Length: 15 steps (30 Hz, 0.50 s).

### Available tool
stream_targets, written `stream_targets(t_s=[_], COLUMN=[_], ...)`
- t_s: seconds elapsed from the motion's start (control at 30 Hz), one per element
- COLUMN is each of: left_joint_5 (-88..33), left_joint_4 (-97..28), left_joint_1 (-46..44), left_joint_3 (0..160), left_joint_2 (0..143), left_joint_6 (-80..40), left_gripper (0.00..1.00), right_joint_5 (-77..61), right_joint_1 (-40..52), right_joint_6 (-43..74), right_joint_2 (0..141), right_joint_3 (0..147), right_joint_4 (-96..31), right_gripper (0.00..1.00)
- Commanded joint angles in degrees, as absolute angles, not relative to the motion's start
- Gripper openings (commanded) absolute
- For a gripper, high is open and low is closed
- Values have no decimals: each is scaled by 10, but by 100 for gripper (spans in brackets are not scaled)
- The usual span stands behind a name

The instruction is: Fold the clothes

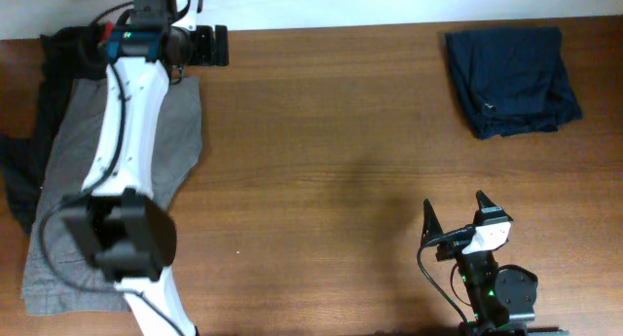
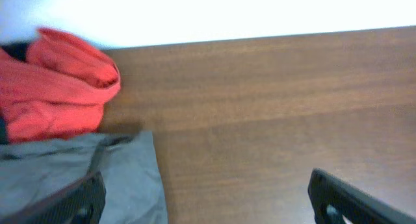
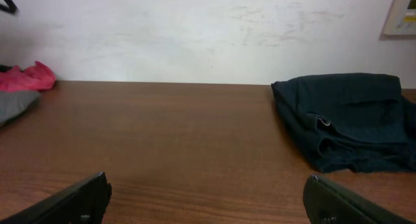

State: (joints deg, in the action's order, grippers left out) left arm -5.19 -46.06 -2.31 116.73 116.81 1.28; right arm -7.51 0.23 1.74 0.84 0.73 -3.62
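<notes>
The left arm (image 1: 122, 161) stretches from the near left corner of the desk (image 1: 331, 161) to its far left corner, lying above a grey garment (image 1: 180, 141). The left fingers (image 2: 75, 201) are spread wide, with the edge of the grey garment and bare wood below the gap between them. The grey garment lies flat along the left edge, its long axis running from the near edge to the far edge. A bunched red garment (image 2: 52, 87) sits just beside its far end, and a dark garment (image 1: 19, 180) lies against the left edge. The right arm (image 1: 492, 282) sits tucked at the near edge, toward the right corner. The right fingers (image 3: 78, 198) are spread and empty, aimed at the far edge. A folded dark blue garment (image 1: 511, 78) lies in the far right corner
</notes>
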Motion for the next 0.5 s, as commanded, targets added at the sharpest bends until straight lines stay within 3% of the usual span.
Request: stream_targets(t_s=[0.0,0.47], left_joint_5=[-46,-47], left_joint_4=[-400,-153], left_joint_1=[-23,30], left_joint_3=[1060,526], left_joint_2=[1049,651], left_joint_6=[25,48], left_gripper=[99,99], right_joint_5=[-69,-69], right_joint_1=[0,0], right_joint_6=[24,24], right_joint_2=[2,2], right_joint_3=[3,3], right_joint_4=[-38,-38], right_gripper=[99,99])
